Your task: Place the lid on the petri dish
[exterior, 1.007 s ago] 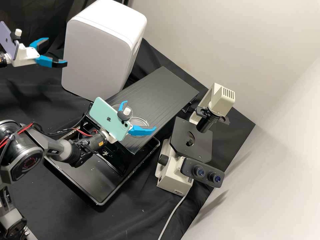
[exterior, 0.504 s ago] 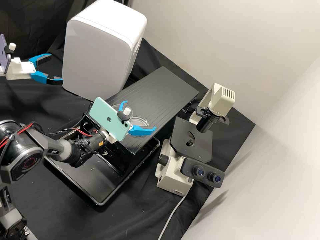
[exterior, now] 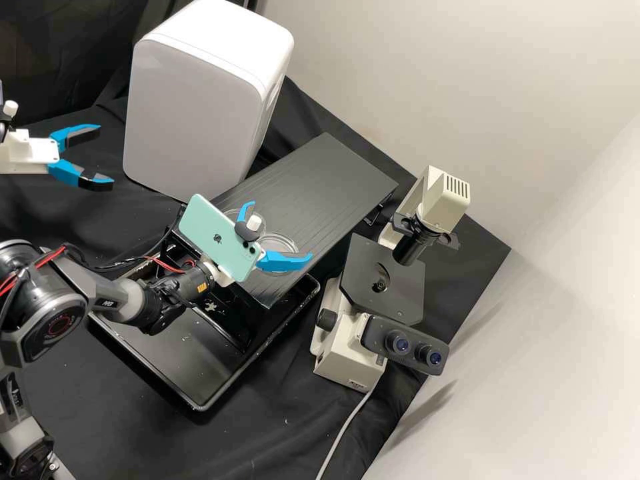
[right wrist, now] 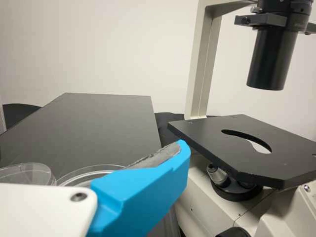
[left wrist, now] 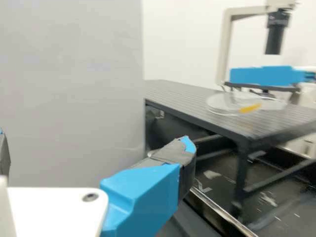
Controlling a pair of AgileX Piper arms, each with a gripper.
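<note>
Two clear round petri pieces lie side by side on the black ridged platform (exterior: 320, 180); I cannot tell which is the lid. One piece (exterior: 277, 241) (right wrist: 91, 173) (left wrist: 232, 102) sits below the spread blue fingers of my right gripper (exterior: 280, 231), which is open. The other piece (right wrist: 23, 173) lies just beside it, partly hidden by the wrist in the high view. My left gripper (exterior: 79, 157) hangs open and holds nothing at the far left, beside the white box; one of its fingers (left wrist: 153, 182) shows in the left wrist view.
A tall white box (exterior: 207, 93) stands behind the platform. A microscope (exterior: 400, 287) with its black stage (right wrist: 237, 143) sits to the right of the platform. A black tray (exterior: 193, 373) with wiring lies under the platform's near end. Black cloth covers the bench.
My left gripper has dropped lower and drawn back toward the left edge, staying open. The right arm and both petri pieces have not moved.
</note>
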